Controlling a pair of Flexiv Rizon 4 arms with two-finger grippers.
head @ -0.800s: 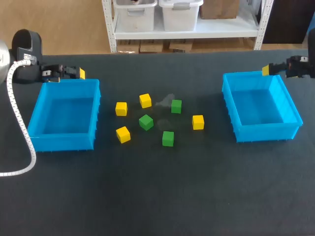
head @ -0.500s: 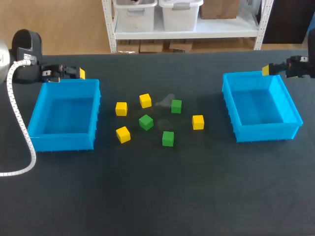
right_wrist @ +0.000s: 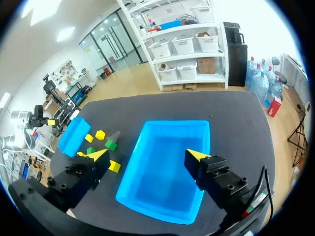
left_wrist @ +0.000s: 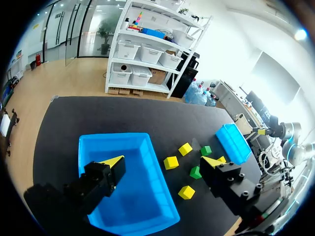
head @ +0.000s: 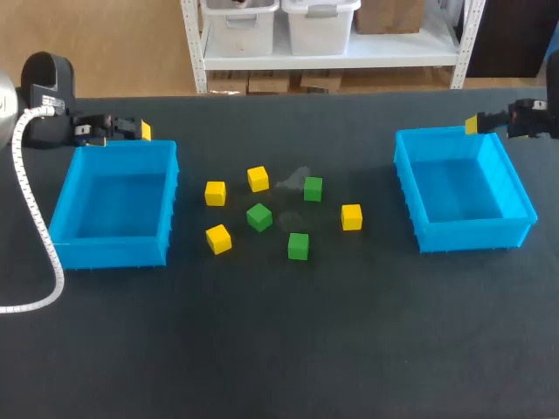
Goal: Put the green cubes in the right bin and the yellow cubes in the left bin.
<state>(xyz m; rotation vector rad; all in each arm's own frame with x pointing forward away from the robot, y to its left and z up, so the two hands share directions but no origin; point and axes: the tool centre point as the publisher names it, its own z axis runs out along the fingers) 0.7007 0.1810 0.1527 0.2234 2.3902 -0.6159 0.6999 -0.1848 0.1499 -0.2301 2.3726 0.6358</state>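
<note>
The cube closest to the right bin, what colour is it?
Yellow; the cube shows best in the head view.

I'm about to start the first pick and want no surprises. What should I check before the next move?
1. Bins empty: ok. The left bin and the right bin hold no cubes.
2. Grippers free: ok. The left gripper and the right gripper are open and hold nothing.
3. Cubes within view: ok. Four yellow cubes and three green cubes lie on the table between the bins.
4. Cubes apart: ok. None touches another.
5. Arms away from the cubes: ok. Each gripper hangs by its own bin's far side.
6. Sorting done: not ok. No cube is in a bin.
</note>
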